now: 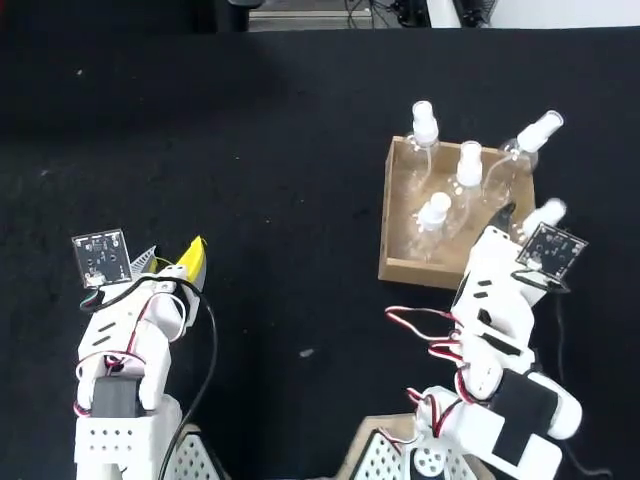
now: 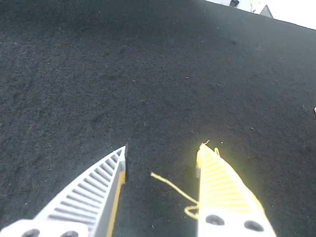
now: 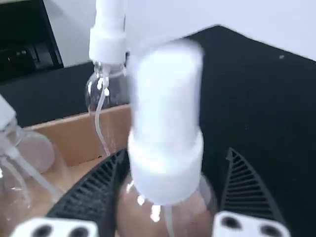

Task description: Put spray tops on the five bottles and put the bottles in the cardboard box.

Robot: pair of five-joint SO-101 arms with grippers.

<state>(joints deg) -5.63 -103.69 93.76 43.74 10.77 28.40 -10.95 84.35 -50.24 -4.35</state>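
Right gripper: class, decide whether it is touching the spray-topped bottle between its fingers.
Touching. In the right wrist view, the right gripper has one of its fingers lying against the bottle shoulder with no gap.

White arms (image 1: 130, 340), red cables (image 1: 430, 325), yellow-and-white left claw (image 2: 163, 147), black right claw (image 3: 177, 153)

Even, bright light, faint shadows on black table (image 1: 250, 150), glints on clear bottle (image 3: 101, 94)
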